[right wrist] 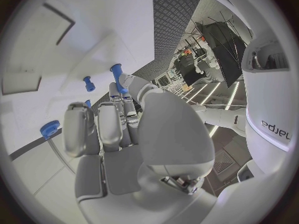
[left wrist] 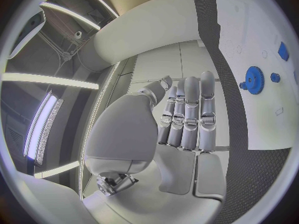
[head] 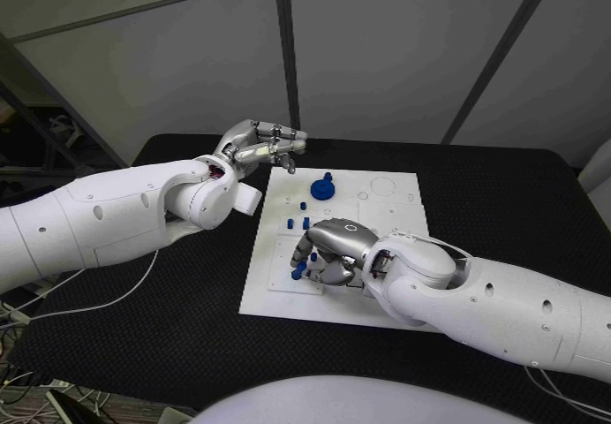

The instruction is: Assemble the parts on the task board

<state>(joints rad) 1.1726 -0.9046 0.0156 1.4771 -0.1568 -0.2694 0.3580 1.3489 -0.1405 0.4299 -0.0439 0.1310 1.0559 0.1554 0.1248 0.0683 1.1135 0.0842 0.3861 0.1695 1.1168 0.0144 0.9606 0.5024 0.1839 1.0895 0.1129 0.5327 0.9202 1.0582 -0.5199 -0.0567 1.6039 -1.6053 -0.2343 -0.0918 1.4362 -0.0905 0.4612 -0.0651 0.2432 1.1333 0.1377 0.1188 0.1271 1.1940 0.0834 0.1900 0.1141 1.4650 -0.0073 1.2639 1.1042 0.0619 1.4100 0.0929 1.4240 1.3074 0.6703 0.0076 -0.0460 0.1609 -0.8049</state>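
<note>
Covering the near-left middle of the task board (head: pixel 382 212), my right hand (head: pixel 334 252) hides whatever lies directly beneath its palm in the head view. Small blue parts show at its edge: one at its fingertips (head: pixel 302 262) and another higher one (head: pixel 297 275) just beside it. In the right wrist view, my right fingers (right wrist: pixel 118 129) lie side by side, curled down toward the board. One blue peg (right wrist: pixel 116 73) stands at their tips, but I cannot tell whether it is pinched or merely touched. A second blue peg (right wrist: pixel 89 83) stands apart on the white surface, and a blue toothed piece (right wrist: pixel 50 129) lies near the circle's rim, just left of my fingers.

My left hand (head: pixel 261 144) hangs beyond the board's far-left corner, above the black table (head: pixel 509 194). Its fingers are curled in together with nothing visible between them. The left wrist view shows those fingers (left wrist: pixel 190 114) lying close and parallel, with no part in them.

The task board is a white rectangular plate in the middle of the table, with faint outlined recesses and a circular mark at its far end. A blue gear (head: pixel 322 188) sits on its far-left part; in the left wrist view the same gear (left wrist: pixel 254 79) shows a toothed rim, with a small blue round piece (left wrist: pixel 274 77) just beside it. Short blue pegs (head: pixel 307 208) stand between the gear and my right hand. Finer detail of the pegs is too small to make out.
</note>
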